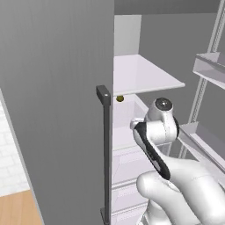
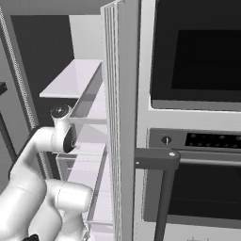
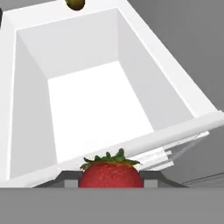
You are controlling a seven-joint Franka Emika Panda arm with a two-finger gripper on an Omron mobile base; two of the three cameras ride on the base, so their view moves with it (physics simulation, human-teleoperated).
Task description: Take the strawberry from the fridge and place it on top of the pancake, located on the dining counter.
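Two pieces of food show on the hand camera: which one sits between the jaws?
The red strawberry with green leaves, at the bottom edge of the hand view between the dark finger tips. The small olive-brown item lies apart, beyond the far rim of the white drawer.

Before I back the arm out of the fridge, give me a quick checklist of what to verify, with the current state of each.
1. Strawberry sits between the gripper fingers: ok, the hand view shows it right at the tips with the pads flanking it.
2. Strawberry lifted out of the white drawer: ok, it shows in front of the drawer's front rim.
3. Grip firmness: cannot tell, the contact points are hidden behind the fruit.
4. Fridge door open enough for the arm: ok, the arm reaches in past its dark handle.
5. Small olive-brown item behind the drawer: ok, well apart from the gripper.
6. Shelf above the arm: cannot tell the clearance.
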